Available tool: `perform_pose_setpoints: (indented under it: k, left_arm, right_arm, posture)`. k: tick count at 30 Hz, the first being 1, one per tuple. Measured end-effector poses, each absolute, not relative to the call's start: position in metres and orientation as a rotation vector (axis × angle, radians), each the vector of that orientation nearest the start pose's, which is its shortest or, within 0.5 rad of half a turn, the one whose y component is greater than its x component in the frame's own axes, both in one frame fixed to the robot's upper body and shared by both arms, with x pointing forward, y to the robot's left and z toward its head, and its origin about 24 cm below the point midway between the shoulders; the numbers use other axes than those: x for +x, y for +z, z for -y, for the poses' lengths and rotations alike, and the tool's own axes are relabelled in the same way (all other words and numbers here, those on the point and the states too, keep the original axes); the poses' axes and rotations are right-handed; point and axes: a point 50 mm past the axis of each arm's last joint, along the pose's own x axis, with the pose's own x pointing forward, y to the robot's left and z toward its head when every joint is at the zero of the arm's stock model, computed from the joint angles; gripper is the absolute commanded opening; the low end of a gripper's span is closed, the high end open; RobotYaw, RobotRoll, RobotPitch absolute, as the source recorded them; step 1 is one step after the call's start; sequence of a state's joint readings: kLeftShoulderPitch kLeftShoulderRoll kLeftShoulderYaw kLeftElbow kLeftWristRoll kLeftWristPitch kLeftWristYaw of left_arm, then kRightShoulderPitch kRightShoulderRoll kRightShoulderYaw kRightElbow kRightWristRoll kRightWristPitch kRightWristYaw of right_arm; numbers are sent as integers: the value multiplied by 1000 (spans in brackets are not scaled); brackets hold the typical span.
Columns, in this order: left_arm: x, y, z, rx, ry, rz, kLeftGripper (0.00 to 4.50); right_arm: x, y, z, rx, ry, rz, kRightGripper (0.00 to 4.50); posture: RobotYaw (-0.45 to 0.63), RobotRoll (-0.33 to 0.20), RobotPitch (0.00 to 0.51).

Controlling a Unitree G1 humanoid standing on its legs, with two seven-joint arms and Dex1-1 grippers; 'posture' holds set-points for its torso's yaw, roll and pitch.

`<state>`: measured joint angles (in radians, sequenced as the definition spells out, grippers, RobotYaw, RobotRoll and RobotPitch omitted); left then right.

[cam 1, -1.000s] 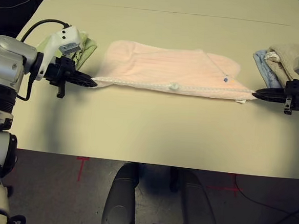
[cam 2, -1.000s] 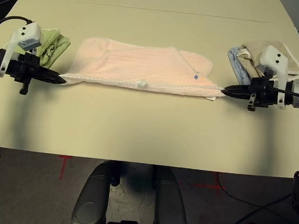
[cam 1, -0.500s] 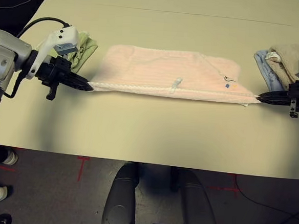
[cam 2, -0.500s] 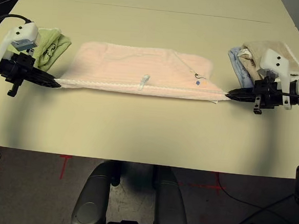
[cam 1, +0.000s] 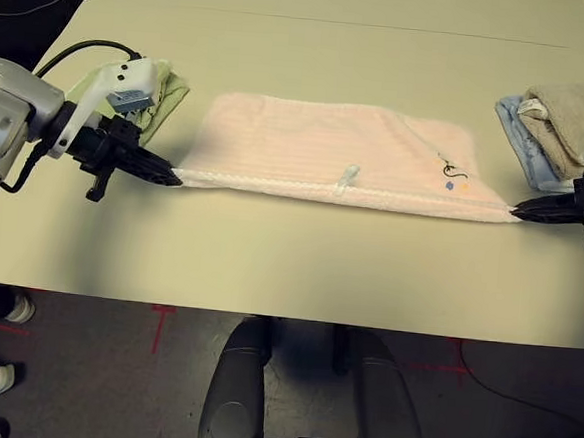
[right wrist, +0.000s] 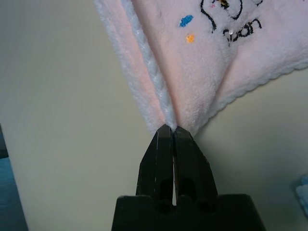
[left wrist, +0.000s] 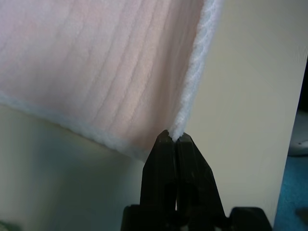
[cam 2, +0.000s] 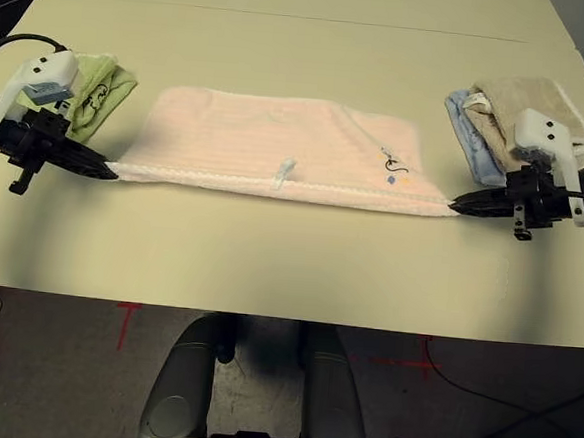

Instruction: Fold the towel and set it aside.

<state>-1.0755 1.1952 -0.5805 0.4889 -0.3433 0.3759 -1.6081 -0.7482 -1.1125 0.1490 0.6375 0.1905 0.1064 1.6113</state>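
Note:
The pale pink towel (cam 1: pixel 327 146) lies stretched across the middle of the table, its white-edged near side pulled taut between both grippers. A small white loop (cam 1: pixel 348 175) sits midway on that edge, and dark writing (cam 1: pixel 458 171) marks the right part. My left gripper (cam 1: pixel 174 180) is shut on the towel's near left corner (left wrist: pixel 175 132). My right gripper (cam 2: pixel 454 205) is shut on the near right corner (right wrist: pixel 169 122).
A green towel (cam 1: pixel 160 95) lies just behind my left gripper. At the right edge, a beige towel (cam 1: pixel 570 113) rests on a light blue cloth (cam 1: pixel 523 140). Bare tabletop (cam 1: pixel 309 260) runs in front of the towel to the near edge.
Both grippers moved apart and toward the near edge, drawing the pink towel out. The folded-over right corner has partly opened, showing the dark writing.

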Motion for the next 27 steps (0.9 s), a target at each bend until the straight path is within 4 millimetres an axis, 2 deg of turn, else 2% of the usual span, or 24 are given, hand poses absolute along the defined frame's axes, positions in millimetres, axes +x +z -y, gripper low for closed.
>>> perform_pose_setpoints:
  k: [14, 20, 27]
  left_arm:
    - [306, 255, -282, 628, -1184, -715, 22]
    - [322, 264, -280, 655, -1151, -633, 22]
    - [335, 276, -277, 672, -1116, -544, 22]
  right_arm:
    - [295, 216, 322, -686, 1090, -634, 0]
    - [299, 222, 324, -698, 1043, -606, 0]
    - [307, 232, 336, -606, 928, -483, 0]
  posture:
    - [51, 0, 305]
    - [46, 0, 303]
    - [42, 0, 302]
